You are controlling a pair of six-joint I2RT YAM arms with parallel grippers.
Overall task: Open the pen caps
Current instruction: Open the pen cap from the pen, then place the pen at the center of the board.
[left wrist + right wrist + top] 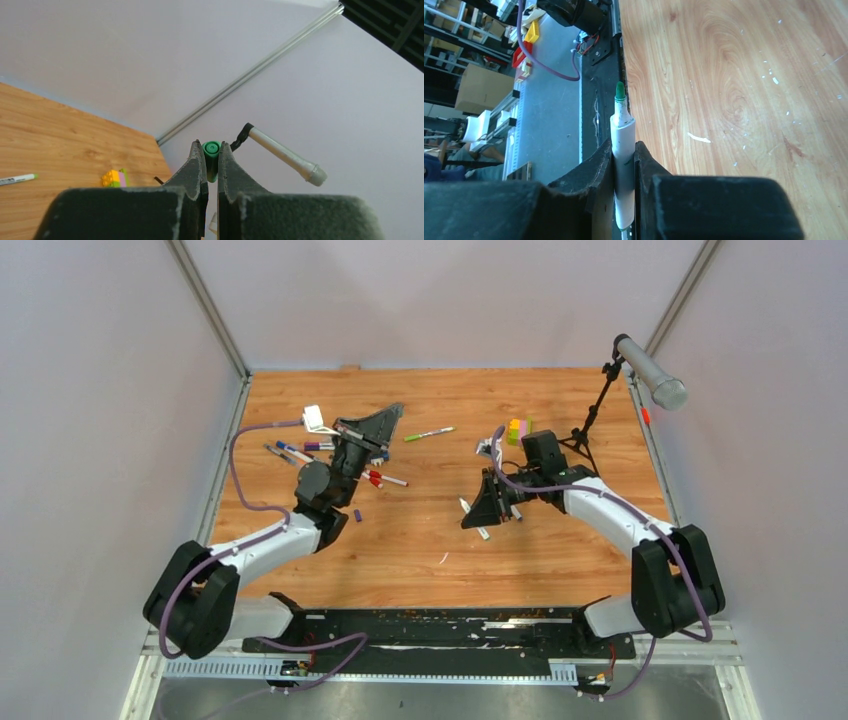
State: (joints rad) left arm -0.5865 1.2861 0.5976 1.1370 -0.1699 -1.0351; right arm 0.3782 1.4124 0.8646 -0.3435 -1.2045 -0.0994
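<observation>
My left gripper (pixel 211 150) is shut on a green pen cap (pixel 212 148), which is pinched between the fingertips and raised off the table. In the top view that gripper (pixel 395 411) sits above the left-centre of the table. My right gripper (pixel 624 147) is shut on the white barrel of a pen (pixel 623 127) whose green tip is bare and sticks out past the fingertips. In the top view the right gripper (pixel 470 522) points down-left at mid-table. Several other pens (pixel 298 451) lie left of the left arm, and one green-ended pen (pixel 430 434) lies between the arms.
A yellow-green-pink block stack (pixel 518 430) stands at the back, beside a black microphone stand (pixel 590 420) with its grey microphone (pixel 650 372). A loose purple cap (pixel 357 514) lies near the left arm. A red-ended pen (pixel 385 478) lies under the left wrist.
</observation>
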